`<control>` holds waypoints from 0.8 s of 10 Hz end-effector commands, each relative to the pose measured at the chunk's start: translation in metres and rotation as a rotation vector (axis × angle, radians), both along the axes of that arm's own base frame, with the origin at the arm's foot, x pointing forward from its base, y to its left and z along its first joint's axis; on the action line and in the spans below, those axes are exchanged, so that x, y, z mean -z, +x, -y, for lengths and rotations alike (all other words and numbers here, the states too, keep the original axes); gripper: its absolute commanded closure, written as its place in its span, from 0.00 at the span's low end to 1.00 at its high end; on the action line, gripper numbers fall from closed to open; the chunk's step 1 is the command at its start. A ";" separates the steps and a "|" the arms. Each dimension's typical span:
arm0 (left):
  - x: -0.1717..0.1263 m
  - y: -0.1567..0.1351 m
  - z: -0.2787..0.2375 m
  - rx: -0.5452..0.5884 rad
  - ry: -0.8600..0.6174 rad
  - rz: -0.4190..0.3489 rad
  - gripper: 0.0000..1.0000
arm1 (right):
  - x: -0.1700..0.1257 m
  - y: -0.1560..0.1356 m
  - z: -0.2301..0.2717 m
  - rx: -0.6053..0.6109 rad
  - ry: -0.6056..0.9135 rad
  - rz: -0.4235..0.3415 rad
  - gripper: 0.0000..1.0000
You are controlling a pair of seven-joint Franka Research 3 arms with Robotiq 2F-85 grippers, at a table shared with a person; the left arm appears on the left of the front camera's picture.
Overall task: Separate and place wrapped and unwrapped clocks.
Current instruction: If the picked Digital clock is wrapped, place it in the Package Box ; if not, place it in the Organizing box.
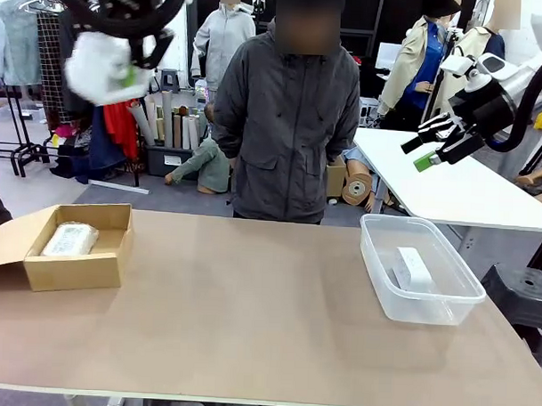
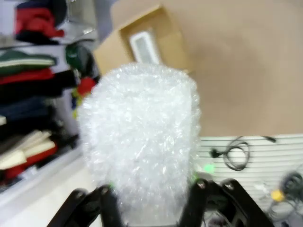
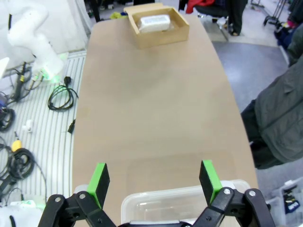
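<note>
Bubble-wrapped clock (image 2: 142,142), held high at ten o'clock above the desk (image 1: 250,300) in our left gripper (image 1: 125,60), jaws clamped across its base, looks light, squashy and slippery, so we favour a mid-body pinch; right gripper (image 3: 154,182) gapes empty.

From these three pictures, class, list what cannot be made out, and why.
- Held bundle: contents hidden by bubble wrap; front view blurred.
- Left hand: pads covered by the bundle, left wrist view.
- Bin: cut by the bottom edge, right wrist view.
- Block: face too small, front view.
</note>
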State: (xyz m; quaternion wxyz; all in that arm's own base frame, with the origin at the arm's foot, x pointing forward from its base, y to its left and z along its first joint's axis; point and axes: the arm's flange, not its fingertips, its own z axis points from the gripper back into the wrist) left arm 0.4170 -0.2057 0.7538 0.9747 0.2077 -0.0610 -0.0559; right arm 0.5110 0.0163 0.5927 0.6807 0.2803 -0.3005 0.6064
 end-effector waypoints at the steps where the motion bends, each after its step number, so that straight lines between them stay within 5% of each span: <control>1: 0.047 -0.028 -0.032 -0.083 0.061 0.034 1.00 | -0.001 -0.001 0.001 -0.017 -0.011 0.018 0.00; 6: 0.086 -0.030 -0.078 -0.366 -0.095 0.309 1.00 | -0.001 -0.001 0.001 -0.017 -0.011 0.018 0.00; 7: 0.083 -0.021 -0.070 -0.449 -0.109 0.312 1.00 | -0.001 -0.001 0.001 -0.017 -0.011 0.018 0.00; 8: 0.075 -0.022 -0.073 -0.305 -0.061 0.212 1.00 | -0.001 -0.001 0.001 -0.017 -0.011 0.018 0.00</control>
